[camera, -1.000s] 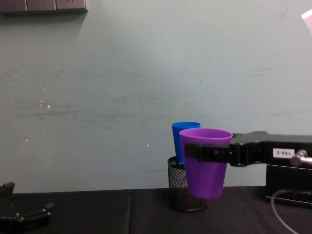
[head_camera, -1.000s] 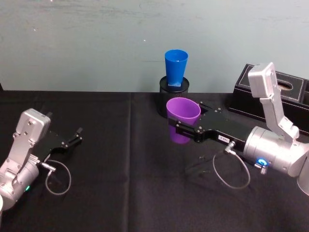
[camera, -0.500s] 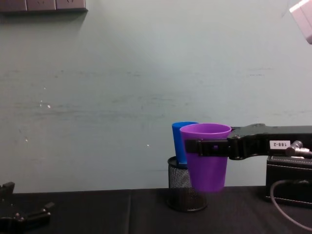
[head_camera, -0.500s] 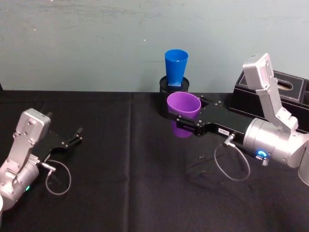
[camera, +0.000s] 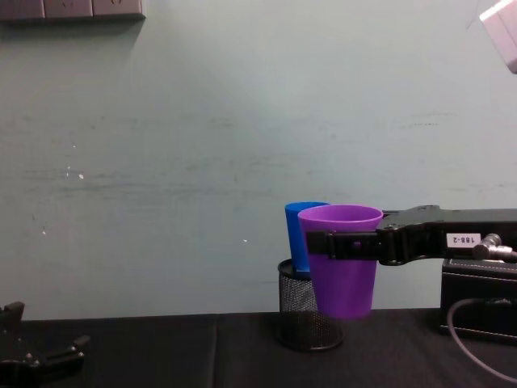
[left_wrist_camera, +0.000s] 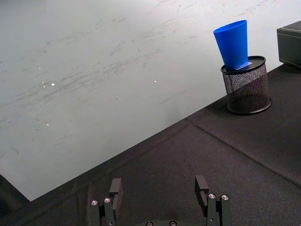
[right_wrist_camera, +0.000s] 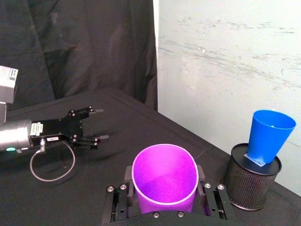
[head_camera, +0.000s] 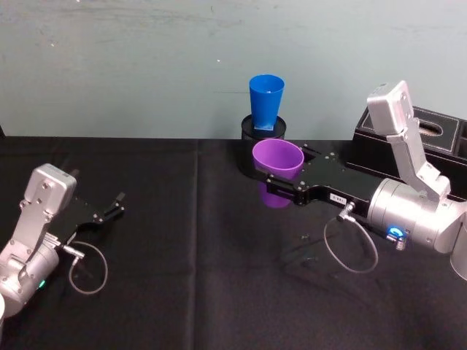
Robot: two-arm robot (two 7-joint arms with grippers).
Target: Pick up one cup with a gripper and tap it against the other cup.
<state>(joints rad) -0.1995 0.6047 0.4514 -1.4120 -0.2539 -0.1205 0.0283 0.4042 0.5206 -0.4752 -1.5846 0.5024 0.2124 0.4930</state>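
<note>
Purple cup point(head_camera: 277, 162) hangs above the table point(head_camera: 182, 255), clamped by the right gripper point(head_camera: 273, 179), near 6 o'clock of the blue cup point(head_camera: 265, 98) on the mesh holder point(head_camera: 246, 142). Left gripper point(head_camera: 117, 205) rests spread at 9 o'clock.

I've got a black wire-mesh pen holder point(head_camera: 248, 149) standing upside down at the back of the table, close to the pale green wall point(head_camera: 131, 65). The black cloth point(head_camera: 182, 248) under it has a seam running toward me a little left of the holder. Off to the holder's right, also by the wall, sits a black box point(head_camera: 451, 138) with a slot in its top. High on the wall, far left of the holder, I see grey plates point(camera: 73, 8). Where the wall ends, well away from the holder, a black curtain point(right_wrist_camera: 84, 47) hangs.
</note>
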